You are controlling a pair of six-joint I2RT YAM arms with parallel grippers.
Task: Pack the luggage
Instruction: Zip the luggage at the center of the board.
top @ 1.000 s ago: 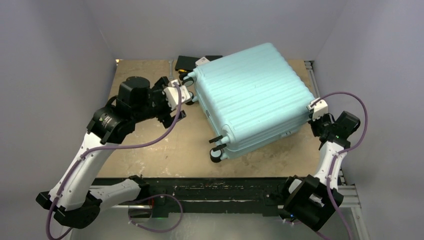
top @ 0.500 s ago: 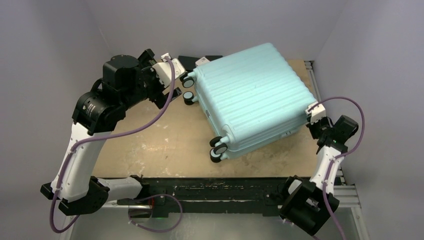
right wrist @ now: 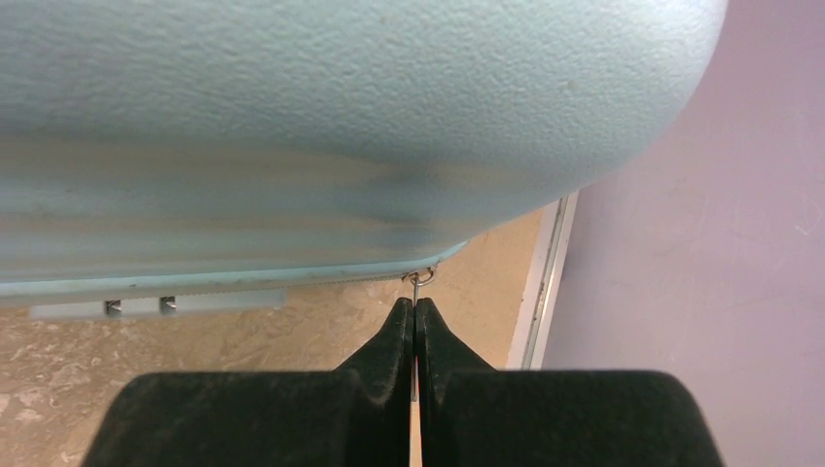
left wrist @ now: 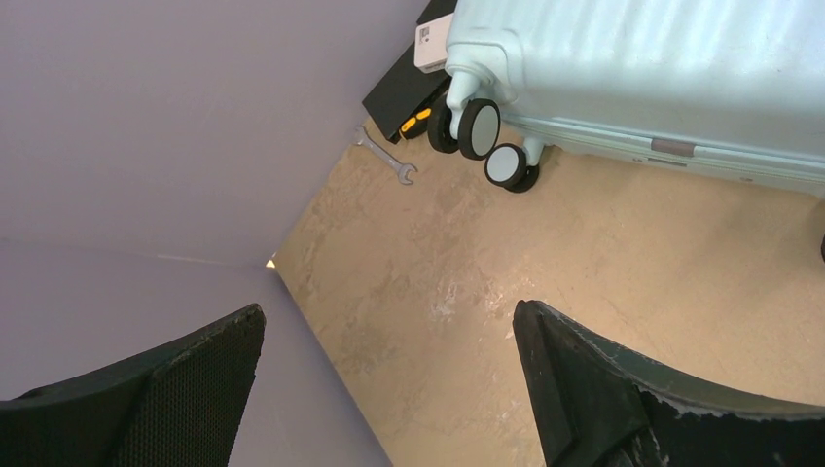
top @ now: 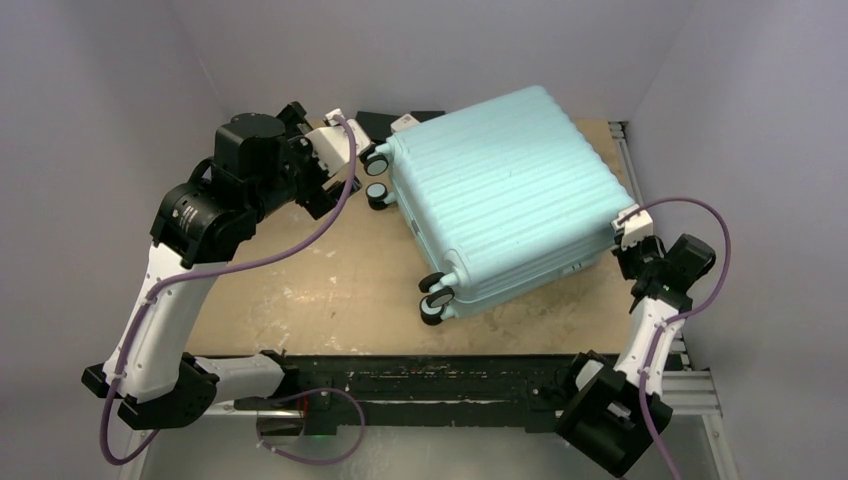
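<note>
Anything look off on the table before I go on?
The suitcase lies skewed to the table edges. A small wrench lies loose by the back wall, beside a black box next to the suitcase. The right hand is shut on the zipper pull. No spill or damage shows.

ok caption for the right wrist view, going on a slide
Right jaws pinched shut on a thin metal zipper pull at a corner of the luggage, well above the table.
</note>
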